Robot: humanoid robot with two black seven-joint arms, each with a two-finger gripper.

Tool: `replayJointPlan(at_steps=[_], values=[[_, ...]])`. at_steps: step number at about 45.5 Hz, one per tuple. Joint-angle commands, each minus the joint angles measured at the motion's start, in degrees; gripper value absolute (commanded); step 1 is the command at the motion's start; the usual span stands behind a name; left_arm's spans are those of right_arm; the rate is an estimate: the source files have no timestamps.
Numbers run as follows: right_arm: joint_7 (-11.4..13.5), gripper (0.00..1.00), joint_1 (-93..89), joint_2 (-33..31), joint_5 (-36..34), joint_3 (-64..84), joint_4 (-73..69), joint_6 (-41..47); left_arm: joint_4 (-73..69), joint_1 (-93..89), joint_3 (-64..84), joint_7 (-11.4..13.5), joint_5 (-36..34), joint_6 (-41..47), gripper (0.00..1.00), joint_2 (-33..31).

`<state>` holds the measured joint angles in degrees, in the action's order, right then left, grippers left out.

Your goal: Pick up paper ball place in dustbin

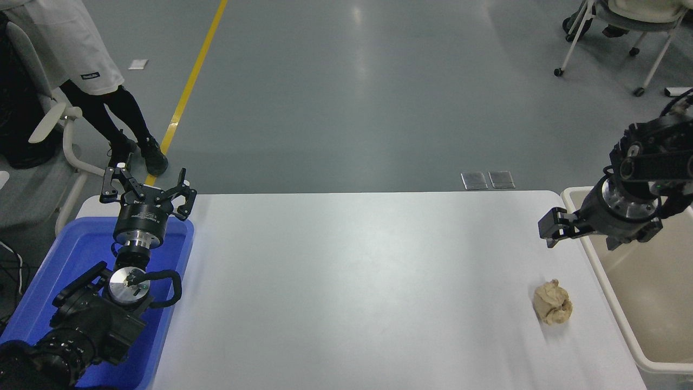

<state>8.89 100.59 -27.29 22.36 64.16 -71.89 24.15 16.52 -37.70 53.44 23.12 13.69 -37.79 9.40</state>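
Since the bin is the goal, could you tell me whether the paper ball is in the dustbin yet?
Not yet. The paper ball lies on the white table, left of the dustbin, untouched by the right hand.

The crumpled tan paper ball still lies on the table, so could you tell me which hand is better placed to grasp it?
Right hand: open, nearest the crumpled tan paper ball.

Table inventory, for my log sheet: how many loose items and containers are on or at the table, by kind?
Paper ball: 1, lying on the white table
Cream dustbin: 1, at the table's right end
Blue tub: 1, at the left end, under the parked left hand
Total: 3
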Motion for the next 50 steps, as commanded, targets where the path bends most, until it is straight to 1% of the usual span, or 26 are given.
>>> replayJointPlan(at_steps=[1, 8, 20, 34, 50], values=[[0.0, 1.00, -10.9, -2.1, 10.2, -6.0, 4.1, -4.5, 0.0, 0.0, 0.0, 0.0, 0.0, 0.0, 0.99, 0.0], [0.0, 1.00, -16.1, -2.2, 10.4, -9.0, 7.9, -6.8, 0.0, 0.0, 0.0, 0.0, 0.0, 0.0, 0.99, 0.0], [0.0, 1.00, -24.7, -1.4, 11.0, -10.2, 15.5, -6.9, 0.0, 0.0, 0.0, 0.0, 0.0, 0.0, 0.99, 0.0], [0.0, 1.00, -28.8, -2.0, 10.3, -18.3, 17.2, -6.9, 0.0, 0.0, 0.0, 0.0, 0.0, 0.0, 0.99, 0.0], [0.0, 1.00, -30.5, -1.8, 10.7, -19.2, 17.8, -7.1, 0.0, 0.0, 0.0, 0.0, 0.0, 0.0, 0.99, 0.0]])
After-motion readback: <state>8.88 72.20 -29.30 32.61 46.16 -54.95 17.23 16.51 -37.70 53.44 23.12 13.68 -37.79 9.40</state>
